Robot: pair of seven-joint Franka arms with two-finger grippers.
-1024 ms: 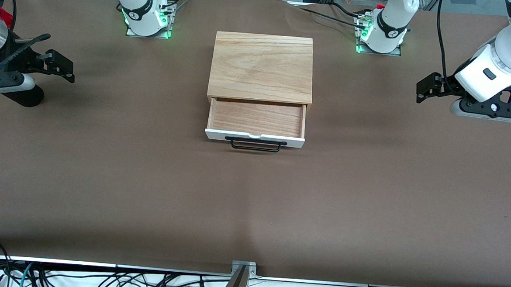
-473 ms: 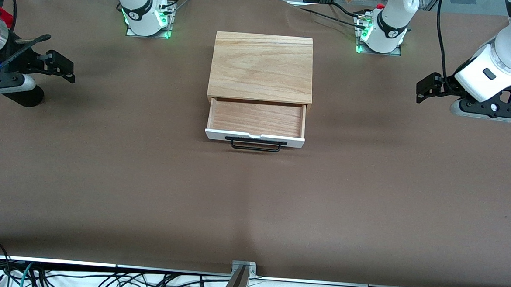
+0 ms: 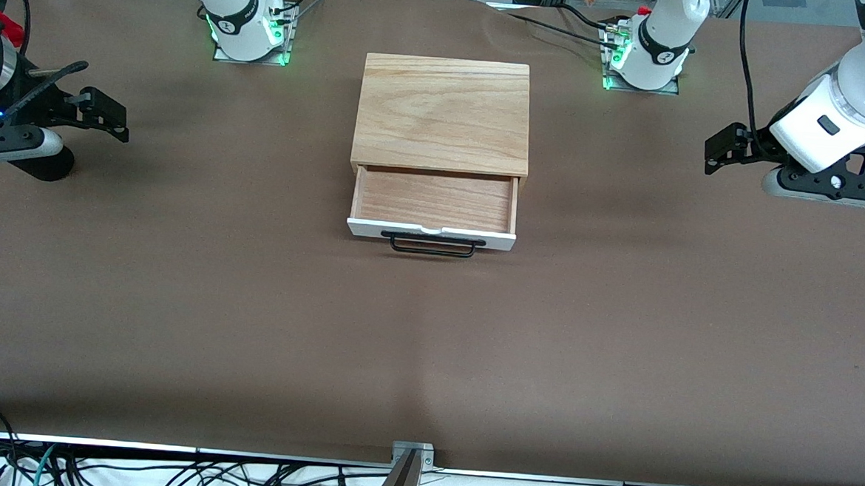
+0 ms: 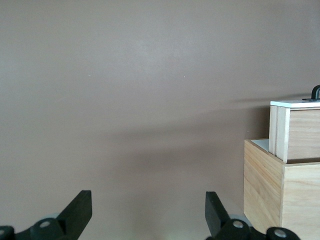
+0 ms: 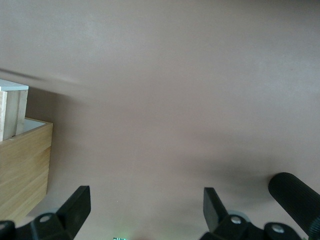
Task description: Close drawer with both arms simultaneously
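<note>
The drawer (image 3: 434, 202) is pulled out of the light oak casing (image 3: 443, 114) toward the front camera; its white front panel (image 3: 431, 234) carries a black wire handle (image 3: 432, 245), and its tray is empty. It also shows in the left wrist view (image 4: 297, 130) and the right wrist view (image 5: 12, 107). My left gripper (image 3: 717, 150) is open and empty over the table at the left arm's end, apart from the drawer. My right gripper (image 3: 110, 116) is open and empty over the table at the right arm's end. The open fingers show in the left wrist view (image 4: 77, 212) and the right wrist view (image 5: 75, 205).
The brown table cover (image 3: 427, 346) is bare around the casing. The arms' green-lit bases (image 3: 247, 33) (image 3: 642, 61) stand beside the casing's back. Cables hang along the table's front edge (image 3: 169, 474). A black ribbed cylinder (image 5: 295, 192) sits by the right gripper.
The right gripper has shifted very slightly toward the casing. The left arm and the drawer have not visibly moved.
</note>
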